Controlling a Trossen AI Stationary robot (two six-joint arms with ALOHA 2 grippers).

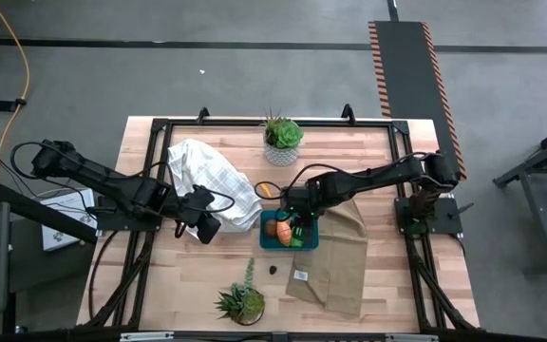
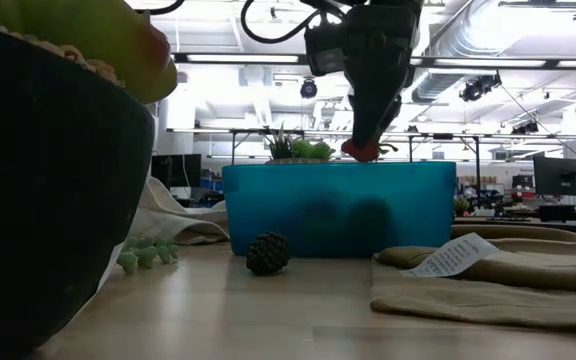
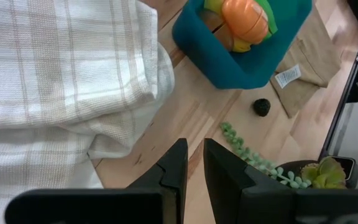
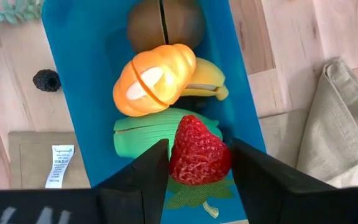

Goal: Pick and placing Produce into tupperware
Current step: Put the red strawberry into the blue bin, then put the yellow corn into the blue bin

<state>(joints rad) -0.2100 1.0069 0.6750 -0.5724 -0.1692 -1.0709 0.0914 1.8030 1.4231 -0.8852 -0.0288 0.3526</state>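
The teal tupperware [image 1: 275, 243] [image 2: 338, 210] [image 4: 73, 37] sits on the table by the tan cloth's edge. It holds a brown round piece [image 4: 165, 22], an orange piece [image 4: 154, 78], a yellow banana [image 4: 207, 78] and a bright green piece [image 4: 142, 130]. My right gripper [image 1: 297, 220] [image 4: 197, 168] hangs over the tupperware, opening around a red strawberry [image 4: 199, 155]. Another orange piece [image 1: 266, 190] lies on the table behind the container. My left gripper [image 1: 202, 226] [image 3: 191, 168] waits slightly open above the table, at the white checked cloth's near edge. My right gripper has the strawberry by its two sides [image 4: 182, 155] between both fingers, coming from above and pointing down. The leafy green cap [image 4: 194, 196] lies back toward the wrist and the tip points sideways, to the left. The strawberry [image 2: 363, 150] is lifted clear, just above the tupperware's rim.
A white checked cloth [image 1: 212, 180] [image 3: 55, 74] lies left of the tupperware, a tan cloth [image 1: 335, 256] [image 2: 488, 280] with a label to its right. A small dark berry [image 1: 273, 269] [image 2: 268, 253] lies in front. Potted plants stand at the far [image 1: 281, 138] and near [image 1: 240, 302] edges.
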